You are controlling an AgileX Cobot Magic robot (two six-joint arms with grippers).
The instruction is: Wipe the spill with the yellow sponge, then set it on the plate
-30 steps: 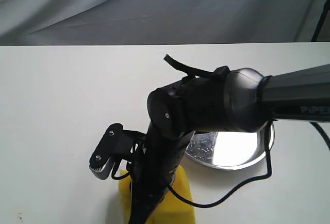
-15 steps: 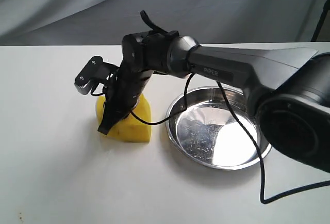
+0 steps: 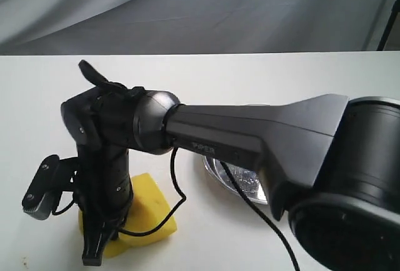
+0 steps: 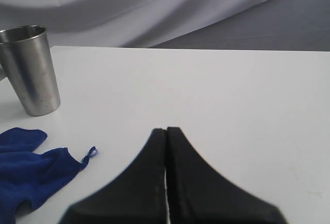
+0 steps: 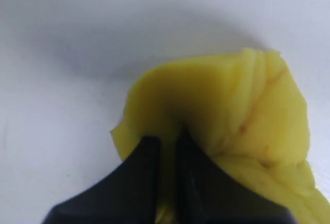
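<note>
Yellow foam bulges either side of the black jaws: the right gripper (image 5: 166, 140) is clamped hard on the sponge (image 5: 232, 110), pinching it into folds. The sponge's lower edge sits pressed on the white table (image 3: 312, 83), well over on the left side of the exterior view, with the right arm (image 3: 250, 137) reaching right across the middle to get there. Behind that arm, a sliver of the plate (image 3: 247, 180) shows, shiny, near the sponge but not touching it. And the spill? Nowhere to be seen. It may be under the sponge or behind the arm, and the pictures cannot say which. Over on the other side, the left gripper (image 4: 166, 129) has its jaws together, holding nothing, above bare table, with a steel cup (image 4: 28, 69) and a blue cloth (image 4: 31, 170) off to one side.

By the look of it, this is the wiping step, sponge down on the surface. Next up, once the patch is clean: let the jaws part and leave the sponge on the table beside the plate.
</note>
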